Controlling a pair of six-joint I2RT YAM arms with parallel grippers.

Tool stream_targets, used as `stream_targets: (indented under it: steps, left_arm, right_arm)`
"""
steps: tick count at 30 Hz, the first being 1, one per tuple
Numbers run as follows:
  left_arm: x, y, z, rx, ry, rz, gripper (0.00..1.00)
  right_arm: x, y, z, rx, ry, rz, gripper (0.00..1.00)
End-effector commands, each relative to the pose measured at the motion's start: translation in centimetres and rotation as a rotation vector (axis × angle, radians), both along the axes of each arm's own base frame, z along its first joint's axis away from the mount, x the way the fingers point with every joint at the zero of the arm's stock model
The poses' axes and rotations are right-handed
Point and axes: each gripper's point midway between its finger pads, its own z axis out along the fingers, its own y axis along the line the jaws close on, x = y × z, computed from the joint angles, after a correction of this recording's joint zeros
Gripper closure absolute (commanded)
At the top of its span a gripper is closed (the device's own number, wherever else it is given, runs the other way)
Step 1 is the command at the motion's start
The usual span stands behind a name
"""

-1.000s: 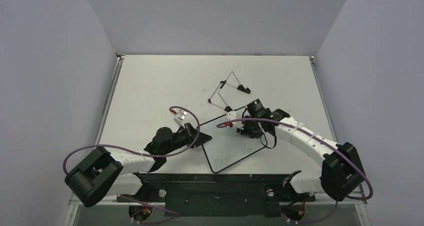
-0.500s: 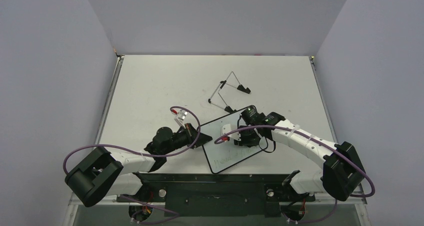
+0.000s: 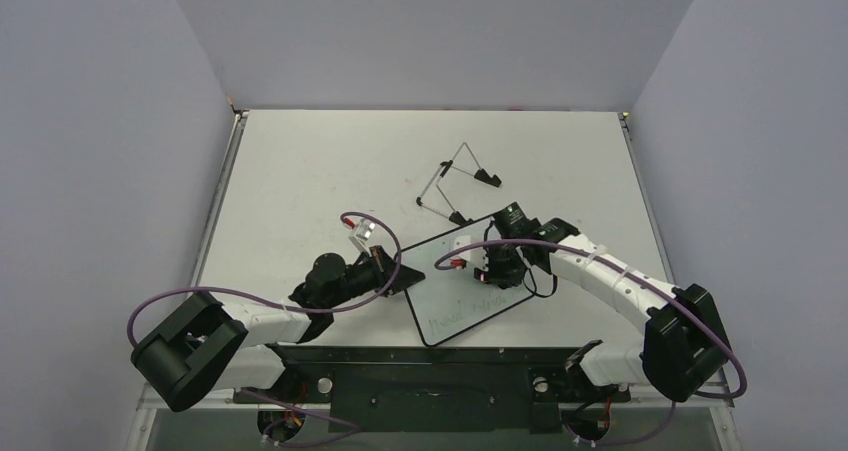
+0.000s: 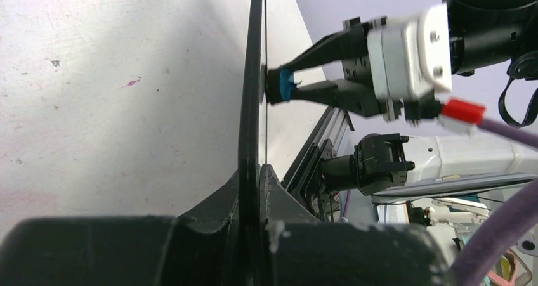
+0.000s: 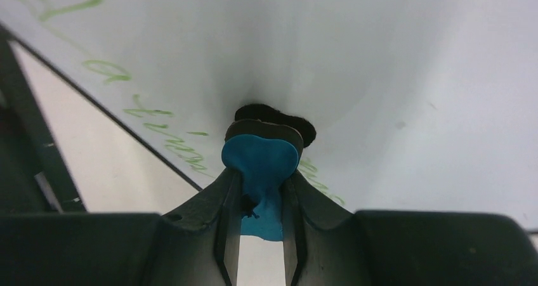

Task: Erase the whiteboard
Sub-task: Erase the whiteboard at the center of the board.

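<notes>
Right arm [image 3: 590,271] swings back rightward over the whiteboard [image 3: 445,291] at the counter's [image 3: 300,171] near middle, left jaws clamped on its edge, right jaws pinching the eraser [image 5: 260,162]; next pass wants flat felt, even pressure, aimed at the green writing [image 3: 470,311].

Pale tabletop cell, closed in on three sides and evenly lit.

A white table [image 3: 320,171] forms the base of the enclosure. Its surface is matte and lightly scuffed, and the left wrist view shows a small pinkish streak [image 4: 131,82] and a dark speck [image 4: 56,63] close up. Plain lavender-grey panels surround it: a back wall [image 3: 430,31], a left wall [image 3: 90,151] and a right wall [image 3: 760,151], which meet the table at its far corners. A thin metal strip [image 3: 216,211] runs along the table's left edge. A dark mounting rail [image 3: 440,379] crosses the near edge. Shadows are soft and faint.
</notes>
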Motion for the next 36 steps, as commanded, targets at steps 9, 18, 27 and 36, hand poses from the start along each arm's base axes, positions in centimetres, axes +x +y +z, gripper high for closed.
stream_targets:
  steps: [9,18,27,36]
  left_arm:
    - [-0.6,-1.5,5.5,-0.128,-0.155,-0.090,1.00]
    - [-0.8,-1.4,5.5,-0.129,-0.155,-0.093,1.00]
    - [-0.8,-1.4,5.8,-0.134,-0.163,-0.095,1.00]
    - [-0.9,-1.2,6.1,-0.142,-0.165,-0.091,1.00]
  right_arm:
    - [1.5,0.5,5.4,0.258,-0.037,-0.081,1.00]
    - [1.4,-1.2,4.9,0.194,-0.049,-0.025,1.00]
    - [0.9,-1.5,4.6,0.178,-0.073,0.113,1.00]
    - [-0.8,1.2,0.6,0.080,-0.089,0.210,1.00]
